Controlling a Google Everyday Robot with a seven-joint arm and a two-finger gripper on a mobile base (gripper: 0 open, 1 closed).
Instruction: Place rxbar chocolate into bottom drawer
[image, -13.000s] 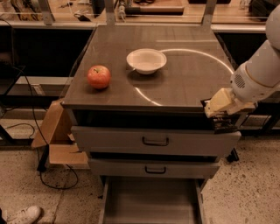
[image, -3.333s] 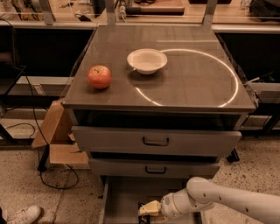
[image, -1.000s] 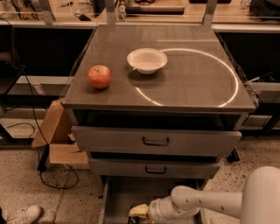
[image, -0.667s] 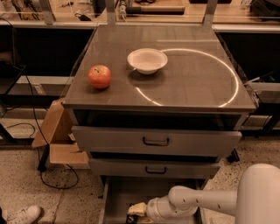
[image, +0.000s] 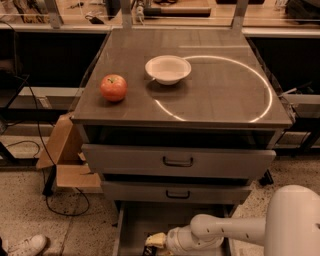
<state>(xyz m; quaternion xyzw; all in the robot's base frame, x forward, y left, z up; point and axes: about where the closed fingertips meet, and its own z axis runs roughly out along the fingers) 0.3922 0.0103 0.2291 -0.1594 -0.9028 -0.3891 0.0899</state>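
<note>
With the gripper (image: 156, 241) low inside the bottom drawer (image: 142, 219), closed, the rxbar chocolate (image: 149, 245) should be released flat.

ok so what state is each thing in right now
apple: whole, upright
bowl: upright, empty
top drawer: shut
middle drawer: shut
bottom drawer: pulled open
gripper: low inside the bottom drawer
rxbar: at the gripper, down in the bottom drawer

Gripper (image: 155, 241) low in bottom drawer (image: 145, 216); middle drawer (image: 175, 192) overhangs rear; floor behind bare
</note>
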